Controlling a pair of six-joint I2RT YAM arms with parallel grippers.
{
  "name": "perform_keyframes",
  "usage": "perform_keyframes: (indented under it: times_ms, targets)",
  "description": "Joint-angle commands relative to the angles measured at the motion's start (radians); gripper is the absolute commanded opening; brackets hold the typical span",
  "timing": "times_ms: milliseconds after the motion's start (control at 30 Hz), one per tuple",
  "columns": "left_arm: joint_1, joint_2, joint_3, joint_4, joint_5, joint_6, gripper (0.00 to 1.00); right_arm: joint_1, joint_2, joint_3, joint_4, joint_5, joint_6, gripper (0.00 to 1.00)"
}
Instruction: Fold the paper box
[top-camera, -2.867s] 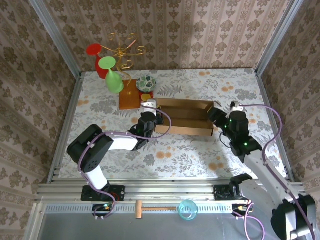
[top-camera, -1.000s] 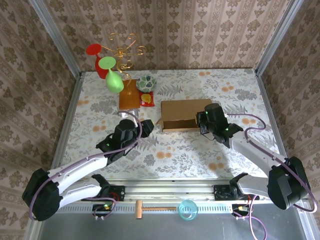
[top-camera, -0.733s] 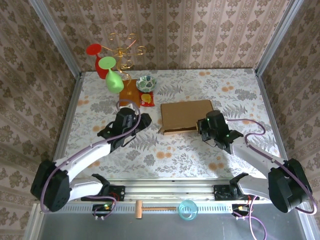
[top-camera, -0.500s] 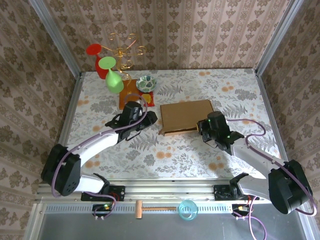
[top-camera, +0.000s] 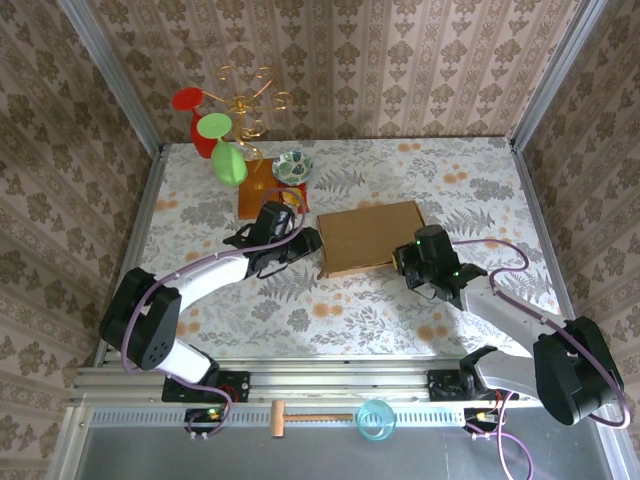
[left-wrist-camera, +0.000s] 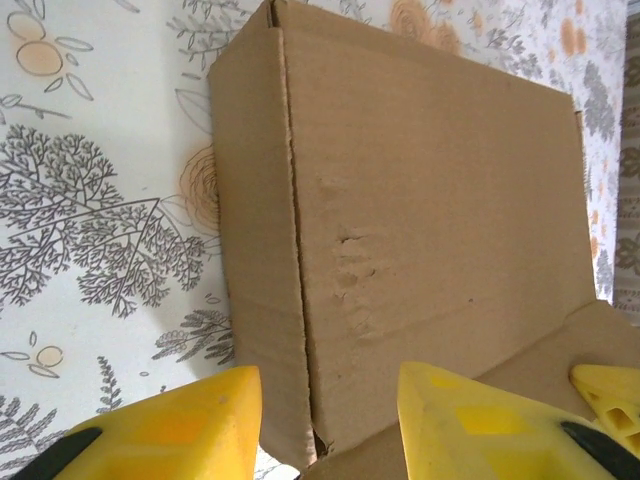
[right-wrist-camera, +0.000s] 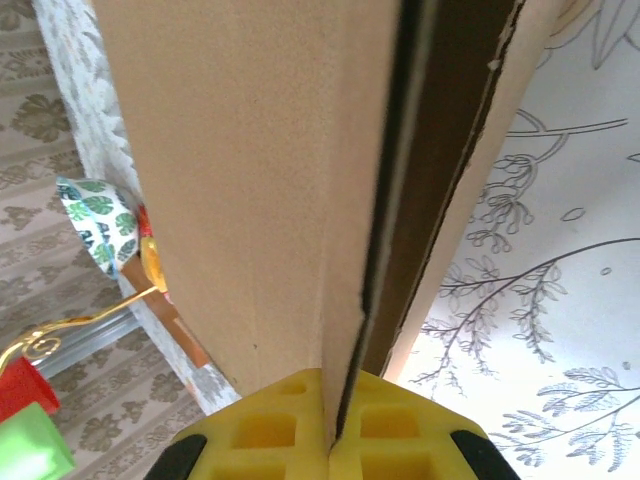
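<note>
The paper box (top-camera: 368, 236) lies with its lid nearly shut in the middle of the table, a plain brown cardboard mailer. My left gripper (top-camera: 306, 241) hovers open at its left end. In the left wrist view the yellow fingers (left-wrist-camera: 185, 428) straddle the near corner of the paper box (left-wrist-camera: 420, 210), where the end wall meets the lid along a dark seam. My right gripper (top-camera: 406, 261) sits at the front right corner. In the right wrist view that right gripper (right-wrist-camera: 335, 425) is shut on a thin cardboard edge of the box (right-wrist-camera: 250, 150).
An orange-brown wooden board (top-camera: 256, 197) and a patterned bowl (top-camera: 293, 165) lie behind the left arm. Green (top-camera: 228, 162) and red (top-camera: 195, 122) glasses hang on a gold stand (top-camera: 250, 100) at the back left. A cyan cup (top-camera: 375, 419) and a wooden mallet (top-camera: 300, 417) rest on the front rail.
The box went from standing open to having its lid nearly shut. My left arm shifted a little at the box's left end. The right gripper closed at the front right corner.
</note>
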Motion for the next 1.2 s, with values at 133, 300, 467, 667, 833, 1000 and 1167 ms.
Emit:
perform_keyframes:
  times_ms: [133, 300, 467, 667, 833, 1000, 1167]
  targets:
    - [0.006, 0.040, 0.026, -0.080, 0.008, 0.056, 0.42, -0.020, 0.078, -0.012, -0.131, -0.058, -0.086, 0.00]
    - [0.008, 0.081, 0.051, -0.124, -0.001, 0.078, 0.41, -0.028, 0.090, -0.015, -0.142, -0.057, -0.092, 0.00]
    - [0.008, 0.089, 0.039, -0.060, -0.016, 0.064, 0.41, -0.028, 0.088, -0.018, -0.155, -0.049, -0.098, 0.00]
    - [0.008, 0.093, 0.035, -0.003, -0.001, 0.023, 0.43, -0.031, 0.094, -0.035, -0.153, -0.051, -0.099, 0.03]
    - [-0.003, 0.156, 0.083, -0.015, 0.020, 0.025, 0.41, -0.032, 0.097, -0.023, -0.169, -0.051, -0.111, 0.08]
    - [-0.029, 0.197, 0.092, 0.015, 0.010, 0.013, 0.40, -0.035, 0.104, -0.002, -0.183, -0.055, -0.132, 0.13]
    - [-0.038, 0.230, 0.101, 0.012, 0.034, 0.013, 0.30, -0.039, 0.108, 0.013, -0.204, -0.059, -0.154, 0.18]
